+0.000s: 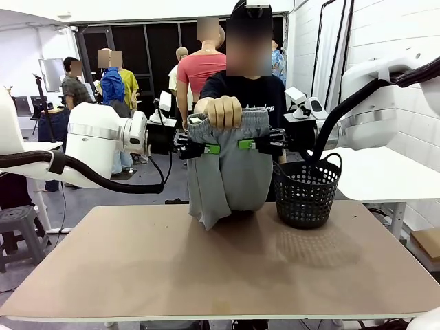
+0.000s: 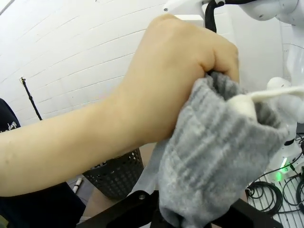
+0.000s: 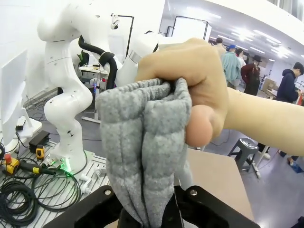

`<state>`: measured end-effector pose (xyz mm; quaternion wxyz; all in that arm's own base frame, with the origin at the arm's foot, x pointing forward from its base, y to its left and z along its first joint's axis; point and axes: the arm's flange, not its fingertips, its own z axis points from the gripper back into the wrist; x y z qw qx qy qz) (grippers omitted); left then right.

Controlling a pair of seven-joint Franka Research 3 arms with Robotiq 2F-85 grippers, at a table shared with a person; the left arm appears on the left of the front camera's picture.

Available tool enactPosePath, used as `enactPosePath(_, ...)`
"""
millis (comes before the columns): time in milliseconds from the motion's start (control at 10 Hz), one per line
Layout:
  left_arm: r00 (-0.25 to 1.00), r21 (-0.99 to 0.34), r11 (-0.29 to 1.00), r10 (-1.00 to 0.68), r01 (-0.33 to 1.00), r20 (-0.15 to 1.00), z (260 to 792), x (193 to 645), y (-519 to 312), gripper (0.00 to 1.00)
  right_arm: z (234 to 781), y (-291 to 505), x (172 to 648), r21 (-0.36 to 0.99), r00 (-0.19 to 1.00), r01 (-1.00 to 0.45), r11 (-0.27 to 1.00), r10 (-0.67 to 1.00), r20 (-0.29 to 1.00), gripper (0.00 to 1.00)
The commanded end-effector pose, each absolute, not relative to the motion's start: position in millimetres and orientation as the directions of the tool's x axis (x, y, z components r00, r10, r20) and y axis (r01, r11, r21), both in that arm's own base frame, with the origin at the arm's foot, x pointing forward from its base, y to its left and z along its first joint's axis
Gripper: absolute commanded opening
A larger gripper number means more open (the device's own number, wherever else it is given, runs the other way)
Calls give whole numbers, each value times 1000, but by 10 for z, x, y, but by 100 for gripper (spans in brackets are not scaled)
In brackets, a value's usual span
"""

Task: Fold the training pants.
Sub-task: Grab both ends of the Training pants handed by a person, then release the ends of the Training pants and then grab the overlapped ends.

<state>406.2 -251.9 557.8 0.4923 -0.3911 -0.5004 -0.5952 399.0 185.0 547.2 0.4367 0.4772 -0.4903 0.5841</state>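
The light grey training pants (image 1: 227, 172) hang folded above the far side of the table, legs drooping toward the tabletop. A person's hand (image 1: 224, 111) grips the gathered waistband from above. My left gripper (image 1: 212, 148) is shut on the pants' left edge just below the waistband, and my right gripper (image 1: 246, 144) is shut on the right edge at the same height. In the left wrist view the grey fabric (image 2: 213, 166) bunches between my fingers under the person's fist (image 2: 180, 71). The right wrist view shows the waistband folds (image 3: 142, 152) pinched in my jaws.
A black mesh basket (image 1: 306, 189) stands on the table's far right, close beside the pants. The person stands at the far edge behind the pants. The tan tabletop (image 1: 220, 268) lies bare in front. Other people stand in the background.
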Motion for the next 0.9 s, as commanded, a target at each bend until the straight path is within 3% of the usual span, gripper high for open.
enactPosePath(0,-210,213,7,-141,977,967,5598,3997,-2508,0,5499,1856,3978,-160,-167,-977,-140,39,985,0)
enactPosePath(800,-210,213,7,-141,977,967,5598,3997,-2508,0,5499,1856,3978,-160,-167,-977,-140,39,985,0)
